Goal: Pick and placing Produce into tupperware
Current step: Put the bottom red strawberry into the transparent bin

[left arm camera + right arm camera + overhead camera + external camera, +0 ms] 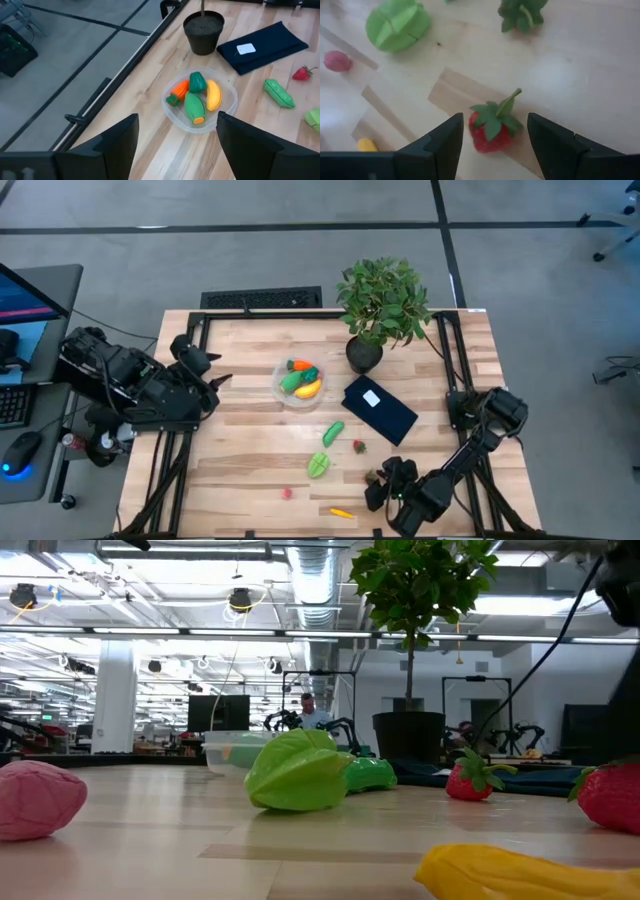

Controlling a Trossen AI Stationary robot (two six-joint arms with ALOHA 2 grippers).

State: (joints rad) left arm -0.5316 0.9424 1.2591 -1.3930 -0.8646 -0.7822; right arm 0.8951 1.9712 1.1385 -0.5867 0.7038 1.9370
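Observation:
The clear round tupperware (298,384) stands mid-table and holds an orange carrot (179,91), a green pepper (197,81), a yellow banana (213,95) and a green cucumber (194,106). My left gripper (215,380) is open and empty, just left of the tupperware. My right gripper (383,480) is open near the front edge. Its fingers stand on either side of a red strawberry (492,131), which lies on the table, without touching it. A green pod (333,432), a second strawberry (358,446), a green lobed fruit (318,466), a pink piece (286,493) and a yellow-orange piece (342,513) lie loose on the table.
A leafy potted plant (365,352) stands behind the tupperware on its right. A dark blue flat rectangle with a white label (379,408) lies right of the tupperware. A computer desk (25,380) is left of the table. A person shows far off in the low view (308,710).

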